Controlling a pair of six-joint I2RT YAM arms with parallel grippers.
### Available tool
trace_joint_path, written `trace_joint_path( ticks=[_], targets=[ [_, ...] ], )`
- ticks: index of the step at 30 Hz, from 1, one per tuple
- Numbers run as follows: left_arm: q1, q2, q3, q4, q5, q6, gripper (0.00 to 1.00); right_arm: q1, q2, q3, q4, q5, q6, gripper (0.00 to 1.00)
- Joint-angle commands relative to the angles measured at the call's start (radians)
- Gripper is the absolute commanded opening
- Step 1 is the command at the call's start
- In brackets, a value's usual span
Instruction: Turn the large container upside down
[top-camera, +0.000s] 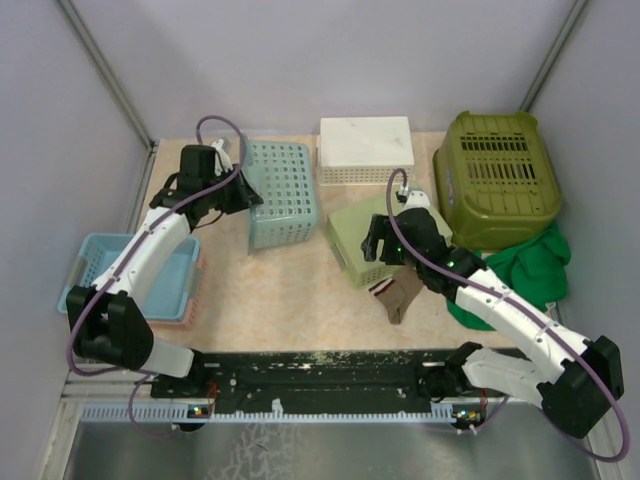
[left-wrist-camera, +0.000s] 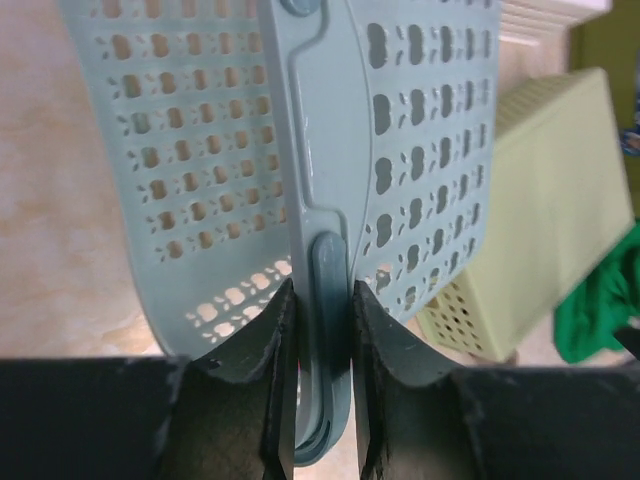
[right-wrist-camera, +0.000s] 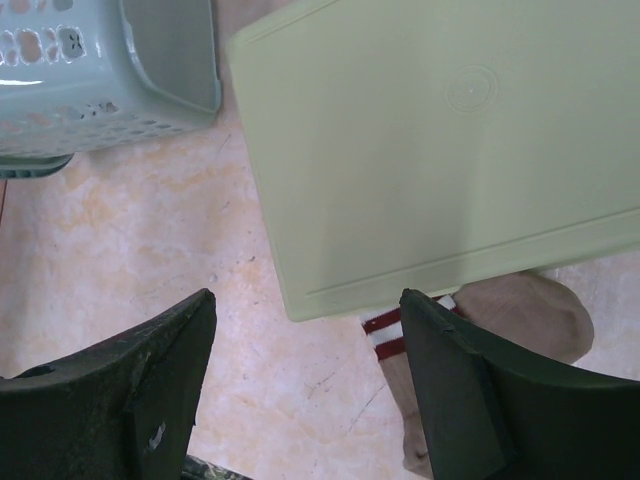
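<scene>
The large container, a pale teal perforated basket, lies on its side at the back left of the table. In the left wrist view its walls fill the upper middle of the frame. My left gripper is shut on the basket's teal handle, with both fingers pressed against it. From above, the left gripper sits at the basket's left edge. My right gripper hovers open over the near corner of a light green box. Nothing is between the fingers of the right gripper. The basket's corner shows at the upper left there.
An olive slatted basket sits bottom up at the back right, with a green cloth in front of it. A white box stands at the back. A brown sock with red and white stripes lies beside the green box. A blue tray sits at the left.
</scene>
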Motion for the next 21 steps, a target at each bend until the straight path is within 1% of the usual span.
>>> trace_joint_path(
  ticks=[1, 4, 7, 12, 17, 19, 21],
  targets=[
    [0.033, 0.013, -0.020, 0.150, 0.333, 0.010, 0.00, -0.009, -0.020, -0.003, 0.045, -0.001, 0.006, 0.74],
    [0.076, 0.003, -0.053, 0.266, 0.482, -0.038, 0.00, -0.009, 0.001, 0.014, 0.036, -0.007, 0.006, 0.74],
    [0.127, 0.013, -0.086, 0.383, 0.615, -0.118, 0.00, -0.008, -0.007, 0.015, 0.041, 0.007, 0.011, 0.74],
    [0.223, 0.052, -0.171, 0.651, 0.812, -0.333, 0.00, -0.009, -0.016, 0.031, 0.008, 0.049, 0.019, 0.74],
    [0.327, 0.118, -0.272, 0.919, 0.954, -0.532, 0.00, -0.009, -0.018, 0.040, -0.012, 0.080, 0.028, 0.74],
    [0.367, 0.157, -0.294, 0.984, 0.986, -0.586, 0.00, -0.009, -0.030, 0.033, 0.002, 0.079, 0.034, 0.74],
    [0.403, 0.185, -0.303, 0.992, 1.001, -0.590, 0.00, -0.009, -0.042, 0.027, 0.012, 0.081, 0.045, 0.74]
  ],
)
